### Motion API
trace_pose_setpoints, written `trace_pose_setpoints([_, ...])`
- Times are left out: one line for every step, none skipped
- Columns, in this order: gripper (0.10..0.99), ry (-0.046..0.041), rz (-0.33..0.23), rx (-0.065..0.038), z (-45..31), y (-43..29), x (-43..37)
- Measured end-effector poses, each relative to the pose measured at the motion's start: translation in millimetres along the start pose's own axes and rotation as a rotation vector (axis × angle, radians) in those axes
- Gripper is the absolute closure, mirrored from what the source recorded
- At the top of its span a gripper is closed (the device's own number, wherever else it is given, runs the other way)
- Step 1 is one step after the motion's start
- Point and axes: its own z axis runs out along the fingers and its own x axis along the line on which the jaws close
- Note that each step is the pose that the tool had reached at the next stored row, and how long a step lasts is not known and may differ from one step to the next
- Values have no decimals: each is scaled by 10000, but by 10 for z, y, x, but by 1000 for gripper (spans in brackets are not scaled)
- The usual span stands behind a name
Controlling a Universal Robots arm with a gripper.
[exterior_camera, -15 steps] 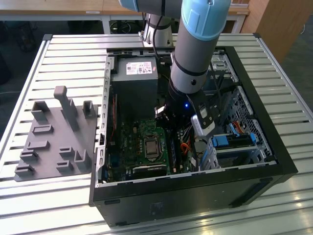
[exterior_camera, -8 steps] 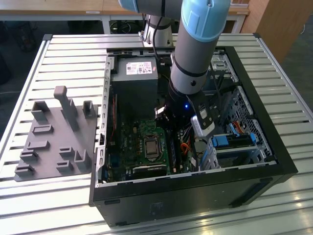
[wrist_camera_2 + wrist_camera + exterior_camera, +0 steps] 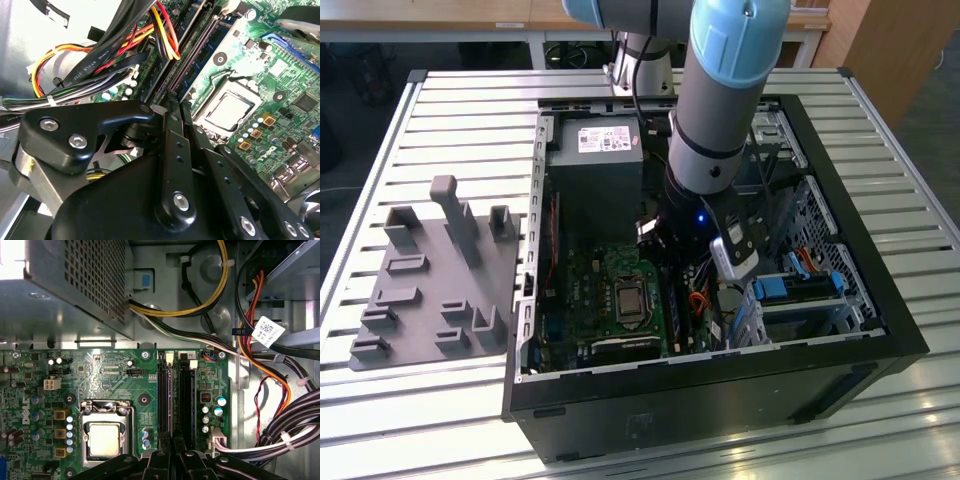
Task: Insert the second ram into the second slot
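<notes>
In the exterior view, a grey fixture plate [image 3: 430,290] lies at nine o'clock of the open computer case [image 3: 720,400]. The arm reaches down into the case, just at three o'clock of the processor socket [image 3: 628,300]. In both wrist views the gripper [image 3: 172,460] [image 3: 172,106] has its fingers [image 3: 161,462] drawn nearly together, pinching the near end of the second ram [image 3: 170,390] [image 3: 200,54]. The ram stands on edge along the memory slots beside the socket.

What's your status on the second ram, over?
Gripper shut on the second ram, low over the motherboard. Ram in line with the slots; seating unclear. Cable bundle off to one side, clear of them.
</notes>
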Motion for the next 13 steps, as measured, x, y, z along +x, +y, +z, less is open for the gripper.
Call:
trace_pose_setpoints([949, -1, 0, -1, 3, 0, 0])
trace_pose_setpoints([949, -1, 0, -2, 8, 0, 0])
trace_pose_setpoints([949, 0, 0, -1, 11, 0, -1])
trace_pose_setpoints([949, 0, 0, 2, 12, 0, -1])
trace_pose_setpoints([949, 0, 0, 1, 15, 0, -1])
trace_pose_setpoints([949, 0, 0, 0, 16, 0, -1])
trace_pose_setpoints([949, 0, 0, 0, 17, 0, -1])
trace_pose_setpoints([949, 0, 0, -1, 17, 0, -1])
trace_pose_setpoints([949, 0, 0, -4, 18, 0, -1])
trace_pose_setpoints([949, 0, 1, -6, 21, 0, -1])
trace_pose_setpoints([949, 0, 1, -5, 23, 0, -1])
trace_pose_setpoints([949, 0, 1, -4, 25, 0, -1])
trace_pose_setpoints([949, 0, 1, -3, 28, 0, -2])
